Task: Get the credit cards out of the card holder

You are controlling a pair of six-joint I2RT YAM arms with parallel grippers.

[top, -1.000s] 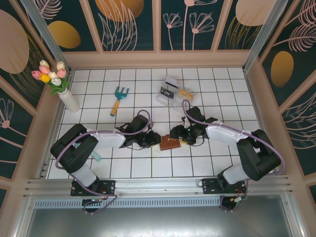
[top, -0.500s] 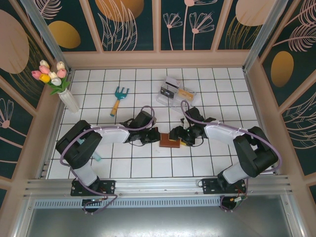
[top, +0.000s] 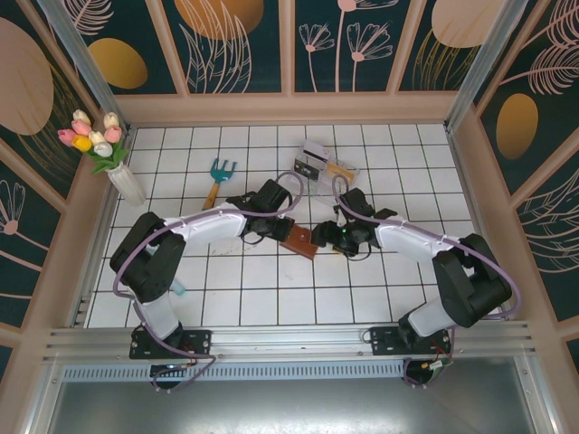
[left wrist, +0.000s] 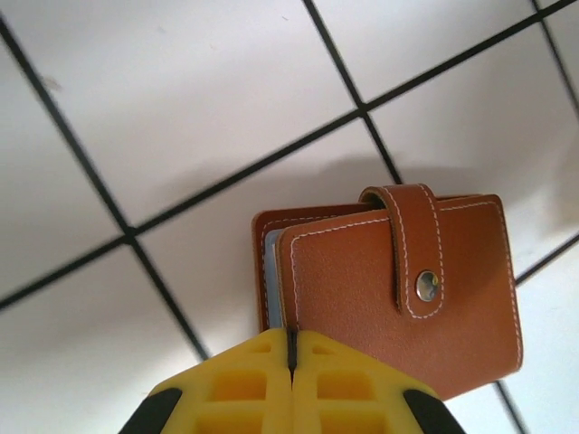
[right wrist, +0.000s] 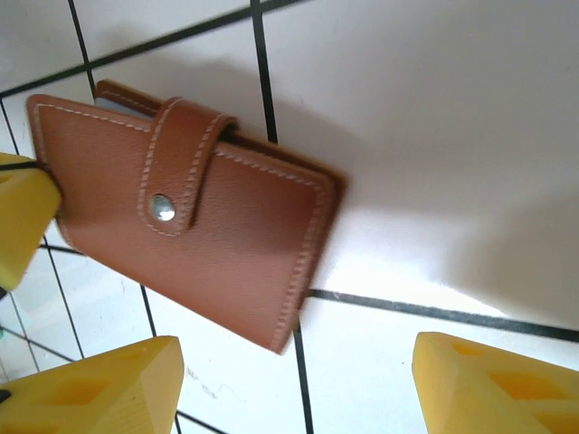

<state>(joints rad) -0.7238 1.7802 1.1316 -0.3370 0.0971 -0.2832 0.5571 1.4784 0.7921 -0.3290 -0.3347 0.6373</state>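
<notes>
The left gripper (left wrist: 291, 342) is clenched on the card holder (left wrist: 398, 289). Its two yellow fingers meet at the bottom centre of the left wrist view, with the near edge of the brown leather cover nipped between them. The holder casts a soft shadow on the white tiled table (left wrist: 181, 99) and looks raised or tipped off it, though I cannot tell whether its far edge is touching.

The strap (left wrist: 412, 240) is folded over the front and its metal snap (left wrist: 427, 286) is fastened, so the holder is shut. The credit cards are hidden inside — only a blue-grey sliver of inner pocket shows at the cover's left edge.

The right gripper (right wrist: 297, 357) is released. Its fingers stand wide apart in the lower corners of the right wrist view, with the holder slanting across the upper left of that frame.

This looks like a turning move: one arm turns the holder in the middle of the overhead frame — the other faces it, free to work the strap. No card can come out until that snap is undone.
</notes>
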